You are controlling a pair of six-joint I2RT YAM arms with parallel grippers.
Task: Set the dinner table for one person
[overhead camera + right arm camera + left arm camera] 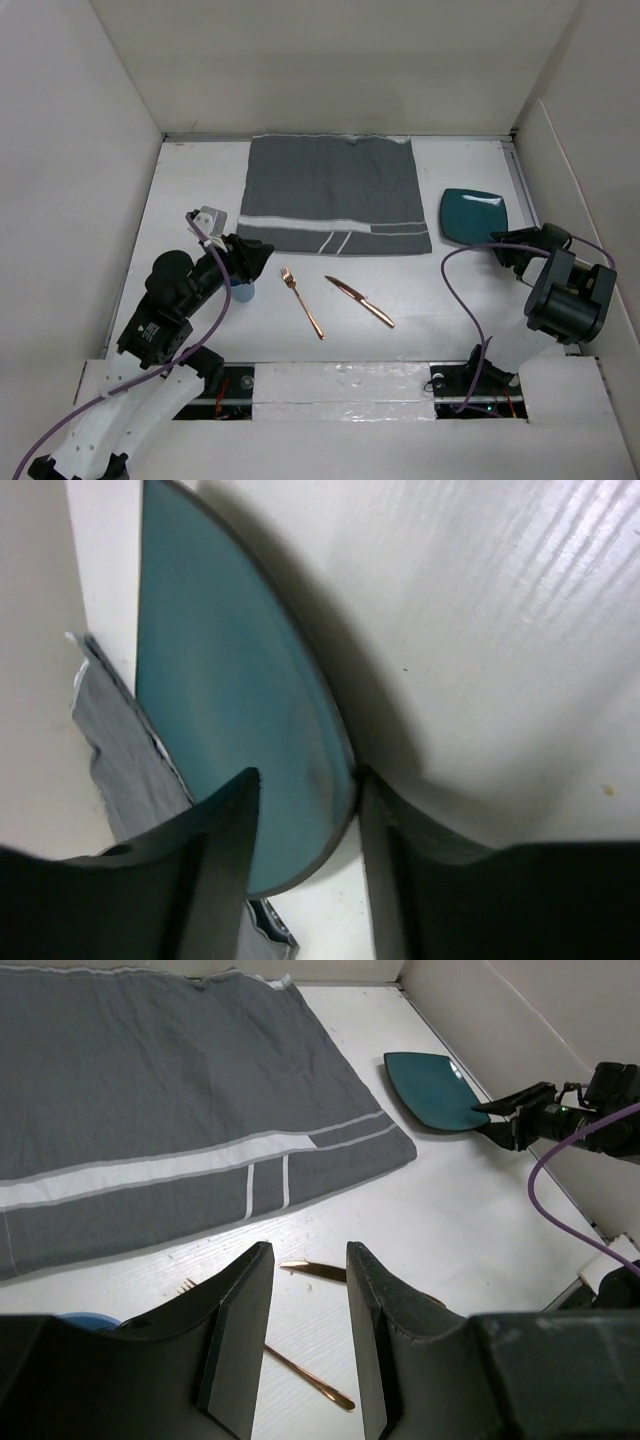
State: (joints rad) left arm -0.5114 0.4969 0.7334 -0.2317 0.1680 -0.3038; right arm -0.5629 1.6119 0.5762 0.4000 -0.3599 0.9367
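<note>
- The dinner table [440, 300] is the white top that fills the walled enclosure, reaching from the arm bases at the near edge to the back wall.
- In the overhead view its long axis appears to run left to right, with the shorter side running from near to far (the camera's slant makes this hard to judge closely).
- On it I count one of each item.
- One grey placemat [335, 195] with white stripes lies flat at the far middle.
- One teal plate [473, 215] sits just right of the placemat, near the right wall.
- One copper fork [302, 302] and one copper knife [360, 302] lie side by side but apart in the near middle, both slanting from far left to near right.
- One blue cup [244, 292] stands left of the fork, mostly hidden under the left arm.
- The left gripper [308, 1252] hangs above the cup's place and points towards the cutlery. Its fingers are partly spread, with nothing between them.
- The right gripper [305, 780] is at the plate's near edge. Its fingers stand apart with the rim between them, one over the teal face and one just outside the rim.
- I cannot tell whether the right fingers are pressing on the plate.
</note>
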